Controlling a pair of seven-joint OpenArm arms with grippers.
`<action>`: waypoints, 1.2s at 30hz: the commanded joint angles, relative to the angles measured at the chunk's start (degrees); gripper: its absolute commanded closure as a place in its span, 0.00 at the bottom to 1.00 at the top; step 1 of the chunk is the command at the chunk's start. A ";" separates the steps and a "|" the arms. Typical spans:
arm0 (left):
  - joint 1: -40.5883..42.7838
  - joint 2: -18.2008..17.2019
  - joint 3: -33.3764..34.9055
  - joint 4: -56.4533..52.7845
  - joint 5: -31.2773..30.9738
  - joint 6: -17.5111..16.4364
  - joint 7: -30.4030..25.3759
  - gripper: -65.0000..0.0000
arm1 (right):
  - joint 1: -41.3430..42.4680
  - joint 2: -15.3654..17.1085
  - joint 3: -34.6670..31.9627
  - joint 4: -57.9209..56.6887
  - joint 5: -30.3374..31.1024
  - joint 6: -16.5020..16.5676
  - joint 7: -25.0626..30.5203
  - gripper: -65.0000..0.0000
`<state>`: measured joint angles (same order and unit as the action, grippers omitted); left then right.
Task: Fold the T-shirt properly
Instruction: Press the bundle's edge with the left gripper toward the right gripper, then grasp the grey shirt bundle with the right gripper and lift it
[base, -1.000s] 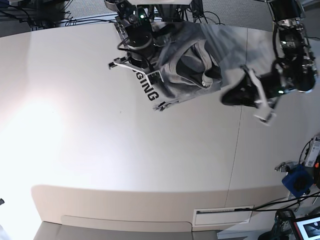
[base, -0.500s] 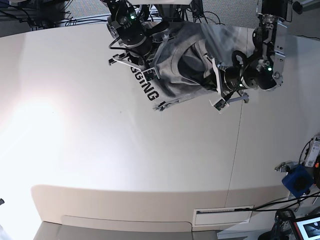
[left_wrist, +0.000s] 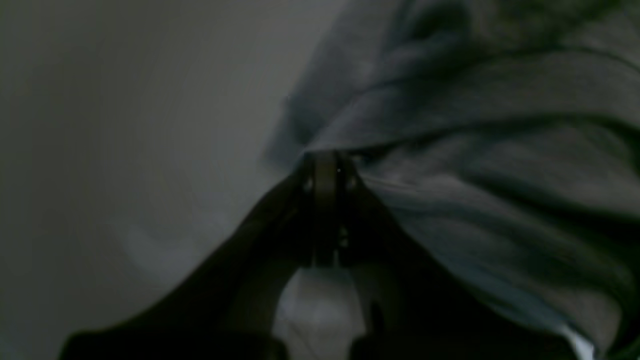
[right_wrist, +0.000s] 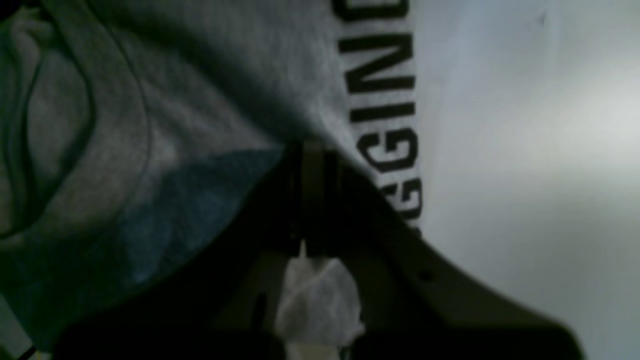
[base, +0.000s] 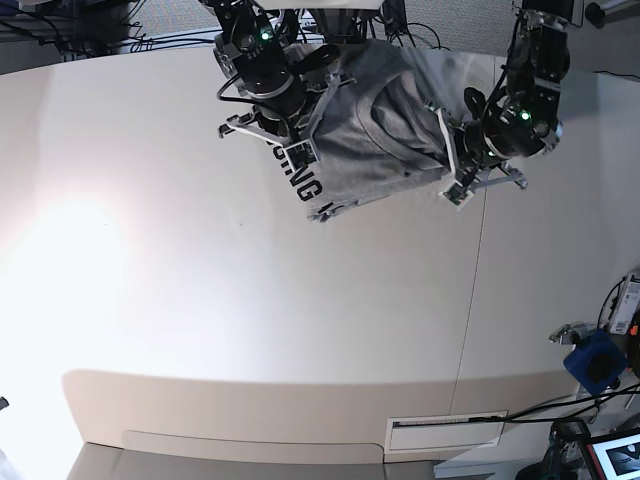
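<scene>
Up at twelve o'clock on the pale table (base: 300, 320), the T-shirt (base: 365, 140) lies bunched in a loose heap, its black lettering (base: 302, 178) showing along the edge that faces eight o'clock.

At about eleven o'clock in the base view sits the right gripper (base: 285, 128), hovering above the lettered side of the heap. Its wrist camera shows the jaws pressed together, empty, above the grey cloth (right_wrist: 210, 125) just beside the printed letters (right_wrist: 387, 115). Across the shirt, toward one o'clock, the left gripper (base: 462, 172) sits at the opposite edge; its own camera shows the jaws likewise shut and empty above a ridge of grey fabric (left_wrist: 450, 150), with bare table to the nine o'clock side of them.

By my reading the fold proper has not begun: the garment is crumpled, with no clean edges laid down, and both grippers are moving above it, shut and empty. The next move would call for both arms to open their jaws, go down and grip the shirt, then lift and draw apart evenly, so the cloth spreads flat toward six o'clock rather than twisting.
</scene>
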<state>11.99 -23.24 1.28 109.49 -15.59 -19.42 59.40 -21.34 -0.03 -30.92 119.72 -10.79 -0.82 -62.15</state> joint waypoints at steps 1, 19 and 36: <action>-0.76 -0.74 -0.83 0.96 0.09 0.76 -2.14 1.00 | 0.90 -0.31 -0.15 1.03 -0.15 0.00 1.42 1.00; -3.72 -0.72 -27.02 1.03 -18.12 -3.13 -3.30 1.00 | 19.26 8.59 -0.09 1.01 19.45 40.82 -3.91 1.00; 3.74 -0.24 -27.39 1.03 -20.48 -3.13 -3.58 1.00 | 29.59 12.57 -0.15 -22.08 40.94 40.82 -3.76 1.00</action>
<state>16.14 -22.55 -25.69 109.62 -35.42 -22.50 56.90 7.22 12.64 -31.24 96.79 29.26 39.94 -66.85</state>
